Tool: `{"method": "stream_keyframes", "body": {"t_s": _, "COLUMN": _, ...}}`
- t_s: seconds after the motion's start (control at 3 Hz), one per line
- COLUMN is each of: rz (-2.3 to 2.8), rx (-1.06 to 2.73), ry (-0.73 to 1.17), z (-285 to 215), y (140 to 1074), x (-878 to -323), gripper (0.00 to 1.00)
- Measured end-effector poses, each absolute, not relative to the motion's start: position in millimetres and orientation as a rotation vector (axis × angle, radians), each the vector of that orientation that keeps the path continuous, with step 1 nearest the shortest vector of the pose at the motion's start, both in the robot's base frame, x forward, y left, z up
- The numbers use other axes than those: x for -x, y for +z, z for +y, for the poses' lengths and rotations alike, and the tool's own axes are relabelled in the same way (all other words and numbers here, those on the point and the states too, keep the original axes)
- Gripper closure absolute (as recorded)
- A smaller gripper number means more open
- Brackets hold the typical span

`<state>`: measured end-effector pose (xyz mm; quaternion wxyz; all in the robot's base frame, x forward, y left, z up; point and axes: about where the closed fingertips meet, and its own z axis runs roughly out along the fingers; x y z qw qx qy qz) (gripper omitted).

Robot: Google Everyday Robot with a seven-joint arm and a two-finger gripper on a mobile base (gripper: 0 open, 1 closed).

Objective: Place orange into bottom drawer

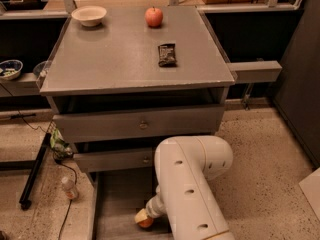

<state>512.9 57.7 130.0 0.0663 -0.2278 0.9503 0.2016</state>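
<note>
The bottom drawer is pulled out at the foot of the grey cabinet, showing its plain grey floor. The orange sits low inside it, near the middle, partly covered. My gripper reaches down into the drawer right at the orange, at the end of the white arm. That arm hides most of the gripper and the drawer's right part. Whether the orange rests on the floor or hangs just above it does not show.
On the cabinet top are a red apple, a pale bowl and a dark snack bar. Two upper drawers with round knobs are above the open one. A plastic bottle, a cable and a black stand leg are on the floor at left.
</note>
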Motion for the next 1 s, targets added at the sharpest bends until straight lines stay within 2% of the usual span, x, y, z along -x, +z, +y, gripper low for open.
{"method": "stream_keyframes", "body": {"t_s": 1.0, "rz": 2.866, "rx": 0.687, "ry": 0.608, "z": 57.8, "y": 130.0, "x": -512.9, "gripper": 0.04}}
